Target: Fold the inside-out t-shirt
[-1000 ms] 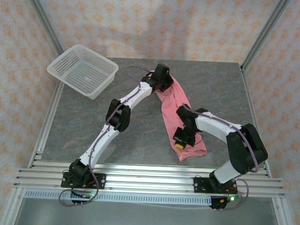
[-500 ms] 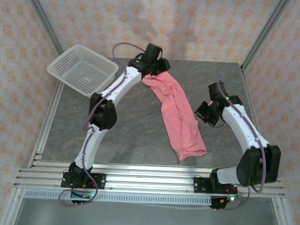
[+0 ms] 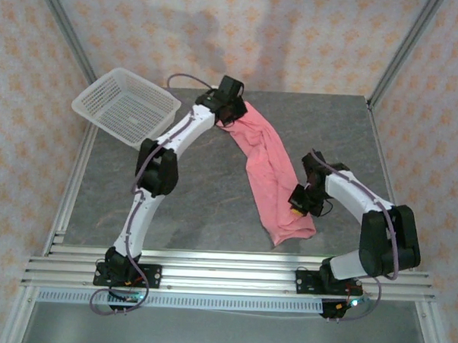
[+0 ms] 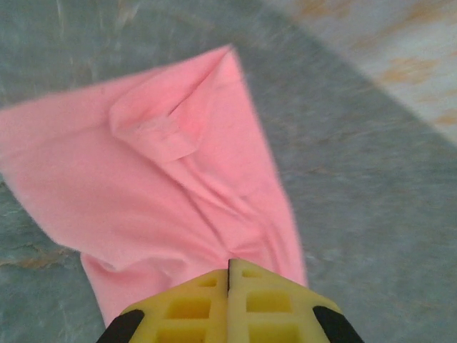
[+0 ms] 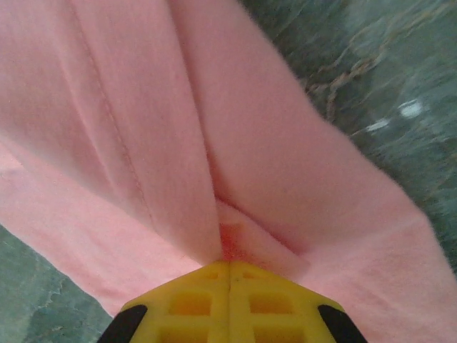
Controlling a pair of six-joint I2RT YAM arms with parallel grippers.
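top external view: the inside-out t-shirt lies on the table as a long, narrow salmon-pink band. it runs slantwise from near the middle of the far edge down toward the near edge, right of centre, and ends short of that edge. the left gripper sits at the far end of the band, its arm stretched out from the near left. the right gripper sits on the band's right border, close to its near end, with its arm bent back toward the near right corner. a white mesh basket stands tilted at the far left corner, part of it past the table's left edge, well apart from the cloth.

left wrist view: the left gripper has its yellow pads pressed together with no gap. creases in the t-shirt run toward the tips, but they are above the cloth and hold nothing. beyond them the shirt spreads out over the grey table, with a small folded flap on top.

right wrist view: the right gripper is likewise fully closed. a ridge of the t-shirt lies under the tips, not held. a stitched seam runs along the cloth on the left, and bare table lies beyond the shirt's edge.
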